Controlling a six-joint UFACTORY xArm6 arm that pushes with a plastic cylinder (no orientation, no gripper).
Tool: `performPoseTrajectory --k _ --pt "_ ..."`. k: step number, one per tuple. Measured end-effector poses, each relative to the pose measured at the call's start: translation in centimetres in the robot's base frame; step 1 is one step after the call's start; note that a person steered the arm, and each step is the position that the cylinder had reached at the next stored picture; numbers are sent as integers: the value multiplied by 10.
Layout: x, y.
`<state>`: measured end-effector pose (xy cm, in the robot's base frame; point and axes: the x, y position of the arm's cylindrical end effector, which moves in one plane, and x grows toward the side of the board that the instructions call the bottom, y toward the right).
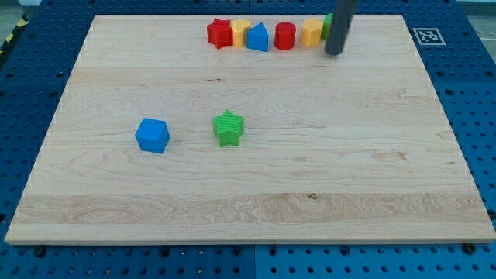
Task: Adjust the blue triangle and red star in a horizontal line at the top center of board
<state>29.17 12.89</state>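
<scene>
A red star (220, 33) lies at the top centre of the wooden board (248, 194). A blue triangle (258, 37) lies to its right, with a yellow block (240, 32) between and slightly behind them. They form a rough horizontal row. My tip (335, 53) is at the view's top right of centre, about a hundred pixels right of the blue triangle, touching neither task block.
In the same row, a red cylinder (285, 36) and a yellow block (311, 32) lie right of the triangle. A green block (328, 22) is mostly hidden behind the rod. A blue cube (153, 135) and a green star (228, 127) lie left of centre.
</scene>
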Motion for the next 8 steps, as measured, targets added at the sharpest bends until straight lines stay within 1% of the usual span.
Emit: performPoseTrajectory --k 1,3,4,5,7,8 --pt "-4 -34" --pt "-33 -39" --pt "-22 -39" --pt "1 -44" --pt "0 -99" --pt "-15 -109"
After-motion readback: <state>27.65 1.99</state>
